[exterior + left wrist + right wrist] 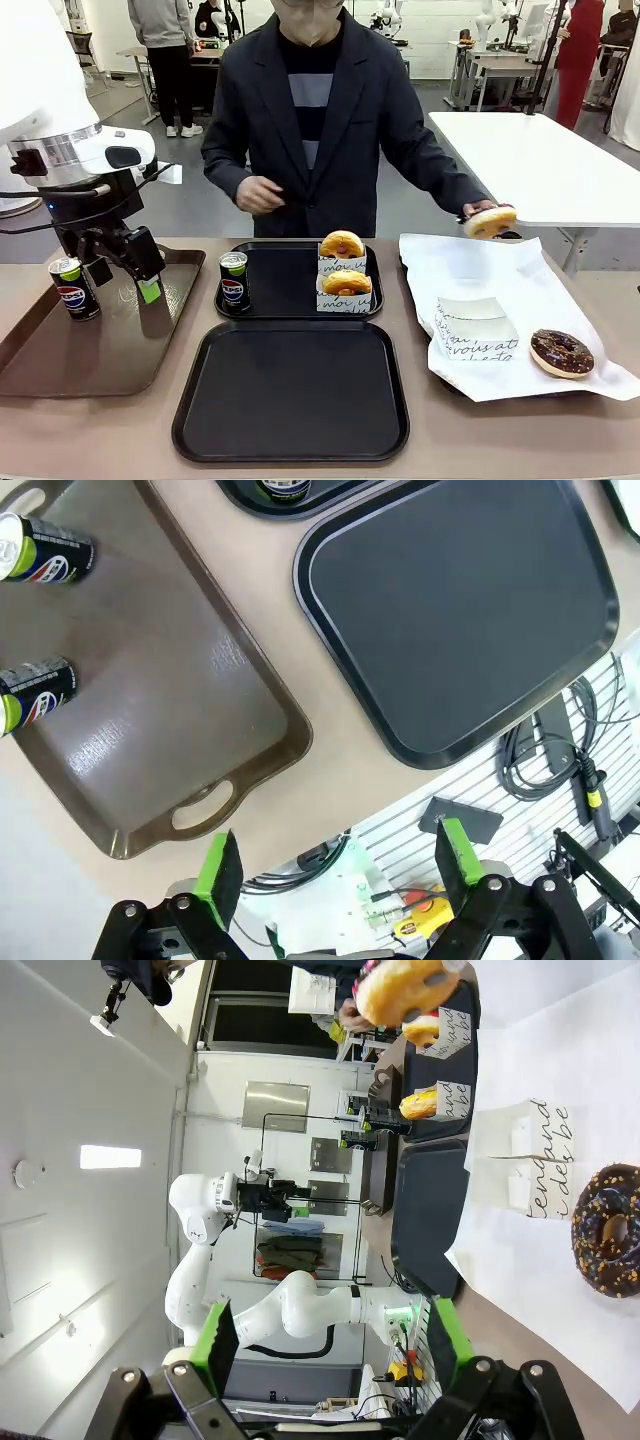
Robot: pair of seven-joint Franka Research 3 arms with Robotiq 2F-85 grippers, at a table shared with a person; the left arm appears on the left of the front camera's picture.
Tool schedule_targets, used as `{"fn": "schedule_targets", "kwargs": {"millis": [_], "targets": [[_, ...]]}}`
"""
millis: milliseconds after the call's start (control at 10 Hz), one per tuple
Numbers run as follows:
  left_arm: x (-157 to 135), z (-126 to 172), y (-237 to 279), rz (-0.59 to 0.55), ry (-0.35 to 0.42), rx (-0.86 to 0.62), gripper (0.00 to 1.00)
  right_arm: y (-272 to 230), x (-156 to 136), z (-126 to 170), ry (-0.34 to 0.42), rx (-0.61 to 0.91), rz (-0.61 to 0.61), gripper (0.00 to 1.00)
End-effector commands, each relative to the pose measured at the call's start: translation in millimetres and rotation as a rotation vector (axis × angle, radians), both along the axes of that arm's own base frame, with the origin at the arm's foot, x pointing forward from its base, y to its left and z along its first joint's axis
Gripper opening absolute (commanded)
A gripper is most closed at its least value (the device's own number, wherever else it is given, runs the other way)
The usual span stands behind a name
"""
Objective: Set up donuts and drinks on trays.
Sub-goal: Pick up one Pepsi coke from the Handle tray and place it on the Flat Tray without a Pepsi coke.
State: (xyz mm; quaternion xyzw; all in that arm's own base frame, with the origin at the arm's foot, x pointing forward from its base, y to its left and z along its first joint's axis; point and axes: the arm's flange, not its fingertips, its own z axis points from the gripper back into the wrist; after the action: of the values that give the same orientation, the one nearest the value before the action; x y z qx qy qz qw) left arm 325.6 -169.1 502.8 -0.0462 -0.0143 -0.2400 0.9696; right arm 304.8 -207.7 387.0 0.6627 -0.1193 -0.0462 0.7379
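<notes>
hovering over the brown tray at the left of the front frame, the left claw has its green pads spread wide with nothing between them. a pepsi can stands upright on that tray just to the claw's lower left, near but apart. the left wrist view puts one can at its upper left corner and another can down its left edge, both well off the line between the pads.

the far black tray at frame centre already carries a third can and two sleeved donuts. the near black tray below it is bare, so the task looks about half done.

the right claw is likewise spread and empty. a chocolate donut lies flat on the white paper at the right edge of its frame, beside an empty sleeve. the person's hand holds a glazed donut above that paper at the upper right of the front frame.

the left arm is by far the nearer to the cans on the desk. a grasp would probably mean shifting the claw toward frame left. the pads should then drop on either side of the can's round wall, square to its vertical long axis. a skewed approach could tip so slim a can.
</notes>
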Motion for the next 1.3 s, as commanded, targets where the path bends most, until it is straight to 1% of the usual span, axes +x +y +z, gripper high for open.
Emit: {"fn": "schedule_targets", "kwargs": {"millis": [0, 400, 500, 600, 700, 800, 900, 1000, 1100, 1200], "targets": [[3.1, 2.1, -3.8, 0.004, 0.0, 0.0, 1.0, -0.1, -0.4, 0.0, -0.018, 0.009, -0.001, 1.0], [1.2, 0.6, -0.9, -0.001, 0.0, 0.0, 1.0, -0.1, -0.4, 0.0, -0.018, 0.009, -0.001, 1.0], [44.1, 7.6, 29.4, 0.081, -0.032, -0.021, 1.0, -0.1, -0.4, 0.0, -0.018, 0.009, -0.001, 1.0], [89.2, 14.0, 71.1, 0.135, -0.167, 0.059, 1.0, -0.1, -0.4, 0.0, -0.018, 0.009, -0.001, 1.0], [113.2, 16.2, 107.5, 0.252, -0.161, 0.068, 1.0, -0.1, -0.4, 0.0, -0.018, 0.009, -0.001, 1.0], [123.3, 15.6, 134.5, 0.315, -0.22, 0.12, 1.0, -0.1, -0.4, 0.0, -0.018, 0.009, -0.001, 1.0], [142.8, 18.1, 156.4, 0.331, -0.249, 0.175, 1.0, -0.1, -0.4, 0.0, -0.018, 0.009, -0.001, 1.0], [151.3, 11.2, 168.5, 0.352, -0.227, 0.162, 1.0, -0.1, -0.4, 0.0, -0.018, 0.009, -0.001, 1.0], [157.0, 5.0, 173.0, 0.332, -0.18, 0.069, 1.0, -0.1, -0.4, 0.0, -0.018, 0.009, -0.001, 1.0], [157.8, 4.8, 172.9, 0.313, -0.15, -0.019, 1.0, -0.1, -0.4, 0.0, -0.018, 0.009, -0.001, 1.0]]}}
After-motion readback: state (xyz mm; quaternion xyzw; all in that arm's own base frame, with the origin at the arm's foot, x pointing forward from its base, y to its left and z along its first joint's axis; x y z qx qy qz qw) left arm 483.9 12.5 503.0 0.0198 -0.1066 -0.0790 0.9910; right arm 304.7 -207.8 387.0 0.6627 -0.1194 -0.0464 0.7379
